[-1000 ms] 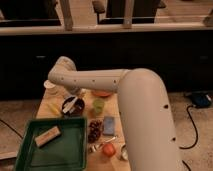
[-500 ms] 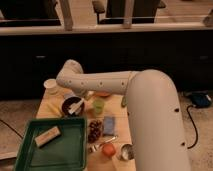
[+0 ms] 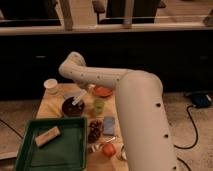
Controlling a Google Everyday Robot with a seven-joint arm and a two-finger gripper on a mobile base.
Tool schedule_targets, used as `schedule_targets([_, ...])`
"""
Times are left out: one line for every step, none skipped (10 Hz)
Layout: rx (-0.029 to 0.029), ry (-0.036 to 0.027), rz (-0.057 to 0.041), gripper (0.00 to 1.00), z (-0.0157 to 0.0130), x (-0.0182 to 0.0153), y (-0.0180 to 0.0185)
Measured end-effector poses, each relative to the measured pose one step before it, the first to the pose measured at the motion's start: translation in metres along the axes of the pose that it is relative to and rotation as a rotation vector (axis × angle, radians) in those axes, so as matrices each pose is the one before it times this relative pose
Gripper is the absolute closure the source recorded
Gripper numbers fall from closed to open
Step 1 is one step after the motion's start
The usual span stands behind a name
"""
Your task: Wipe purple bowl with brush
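The purple bowl point(image 3: 71, 107) sits on the wooden table point(image 3: 50, 106), left of the small pale-green cup point(image 3: 98, 105). The pale brush point(image 3: 78, 98) slants over the bowl's right rim, its lower end inside the bowl. My gripper point(image 3: 84, 92) hangs just above and to the right of the bowl, at the end of the white arm point(image 3: 100, 77), and is shut on the brush's upper end. The arm bends in from the lower right and hides part of the table behind it.
An orange shallow dish point(image 3: 103, 91) lies behind the green cup. A white cup point(image 3: 51, 86) stands at the back left. A green tray point(image 3: 30, 155) holding a tan block point(image 3: 47, 136) is at the front left. Dark grapes point(image 3: 94, 130), a blue item point(image 3: 109, 125) and an orange fruit point(image 3: 109, 149) lie in front.
The arm's bend has shifted a little to the right and the brush has moved from the bowl's middle toward its right rim. The bowl has stayed in place.
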Motion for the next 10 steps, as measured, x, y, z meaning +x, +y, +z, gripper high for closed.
schedule_targets([0.00659,-0.00418,-0.01485,1.0,-0.00387,-0.00948,-0.00594])
schedule_targets([0.00757,-0.00543,-0.02327,1.0,-0.00516,-0.01193,-0.00428])
schedule_targets([0.00751,-0.00944,-0.04021,1.0,-0.00606,-0.01623,0.00204])
schedule_targets([0.00681,-0.00789,-0.02399,1.0,-0.00364,-0.00909,0.00226])
schedule_targets([0.01541,-0.01321,-0.03529,1.0,-0.00397,-0.01135,0.00283])
schedule_targets([0.00377,-0.00508,-0.01102,1.0,-0.00031,-0.00117,0.00407])
schedule_targets([-0.00113,-0.00319,-0.01085,1.0,0.0,0.00182,0.00844])
schedule_targets([-0.00256,-0.00238,-0.00269,1.0,0.00167,0.00303,0.00857])
schedule_targets([-0.00541,-0.00023,0.01245,1.0,0.00394,0.00981,0.00871])
schedule_targets([-0.00845,0.00274,0.01443,1.0,0.00457,0.01043,0.00602])
